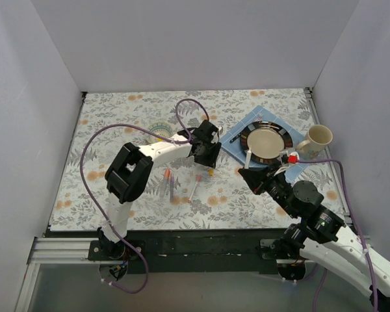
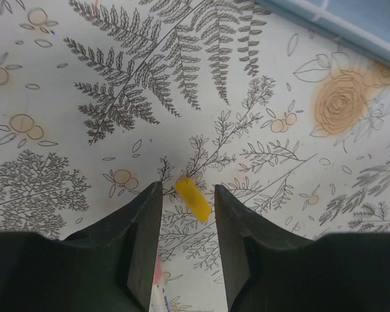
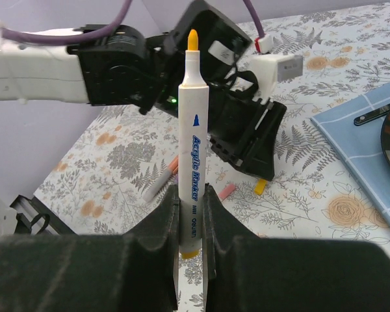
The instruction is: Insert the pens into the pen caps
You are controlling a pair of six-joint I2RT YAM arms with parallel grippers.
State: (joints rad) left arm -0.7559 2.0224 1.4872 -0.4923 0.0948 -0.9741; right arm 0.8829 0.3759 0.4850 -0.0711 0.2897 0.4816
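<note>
My right gripper is shut on a white pen with a yellow-orange tip and holds it upright above the table; it also shows in the top view. My left gripper is open and low over the table, with a yellow pen cap lying between its fingers. That cap also shows in the top view and the right wrist view. Three more pens lie left of it: an orange-tipped one, a purple-grey one and a pink-tipped one.
A blue mat at the back right bears a dark-rimmed plate and a black utensil. A cream mug stands to its right. White walls enclose the floral tablecloth.
</note>
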